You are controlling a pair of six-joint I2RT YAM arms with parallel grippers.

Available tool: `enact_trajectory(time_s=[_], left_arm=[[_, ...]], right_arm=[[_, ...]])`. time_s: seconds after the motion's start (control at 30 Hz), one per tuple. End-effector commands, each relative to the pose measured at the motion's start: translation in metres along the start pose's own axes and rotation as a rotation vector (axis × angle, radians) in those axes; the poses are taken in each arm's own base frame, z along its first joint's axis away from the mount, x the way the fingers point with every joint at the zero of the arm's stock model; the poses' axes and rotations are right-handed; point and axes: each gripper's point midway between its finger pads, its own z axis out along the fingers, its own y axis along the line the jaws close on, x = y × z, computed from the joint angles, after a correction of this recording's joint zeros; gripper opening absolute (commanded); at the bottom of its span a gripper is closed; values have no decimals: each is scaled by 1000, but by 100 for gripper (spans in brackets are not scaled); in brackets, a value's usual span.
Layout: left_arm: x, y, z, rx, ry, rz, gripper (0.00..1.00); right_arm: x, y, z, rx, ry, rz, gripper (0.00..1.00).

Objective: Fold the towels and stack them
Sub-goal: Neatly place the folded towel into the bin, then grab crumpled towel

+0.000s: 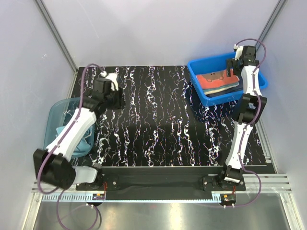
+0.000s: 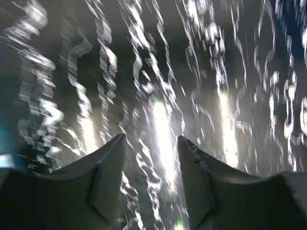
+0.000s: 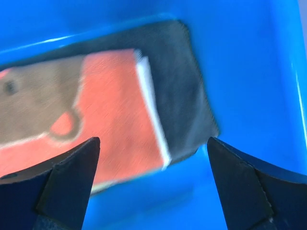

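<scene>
Two-arm towel station: black table, two plastic containers, folded cloths

A flat black table top (image 1: 163,124) veined with white, marble-like streaks carries a rigid, glossy blue rectangular plastic bin (image 1: 195,81) at its far right; a translucent teal tub (image 1: 52,125) with rounded walls sits off the left edge, holding a crumpled light teal cloth (image 1: 62,130). In the bin lies a folded dark slate-blue towel (image 3: 187,96), soft-edged and matte, with a finely woven red towel (image 3: 110,120) bearing a tan printed figure and a pale edge stacked flat upon it. The right gripper (image 3: 153,141) hangs above this stack, its dark wedge-shaped fingers spread wide and empty. The left gripper (image 2: 151,139) hovers over bare table, fingers parted with nothing between them
</scene>
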Motion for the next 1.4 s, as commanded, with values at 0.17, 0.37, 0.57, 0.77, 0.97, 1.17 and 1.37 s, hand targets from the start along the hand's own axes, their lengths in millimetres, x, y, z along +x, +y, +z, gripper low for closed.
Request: enact_trajectory(time_s=[0.17,0.37,0.57,0.77,0.97,1.17,1.37], left_arm=[[-78,76,-77,-370,-394,-108,63],[-25,168,-86,-657,-252,-229,63],[43,226,-73,-712,-101,-404,65],[85,228,-24,-622,122,-487,66],[124,236,8,-636,250,-577,39],[52,217,-24,-524,146,-522,0],[-133,103,-139,-271,-324,-271,0]], right_arm=[[-97,126,-184,-254,-252,139,100],[-84,239,-267,-571,-226,292,100],[-45,286,-286,-733,-173,219,100],[-32,290,-284,-748,-137,205,100],[-32,298,-292,-804,-127,219,100],[-34,295,-304,-802,-158,189,100],[-61,281,-326,-781,-304,239,100]])
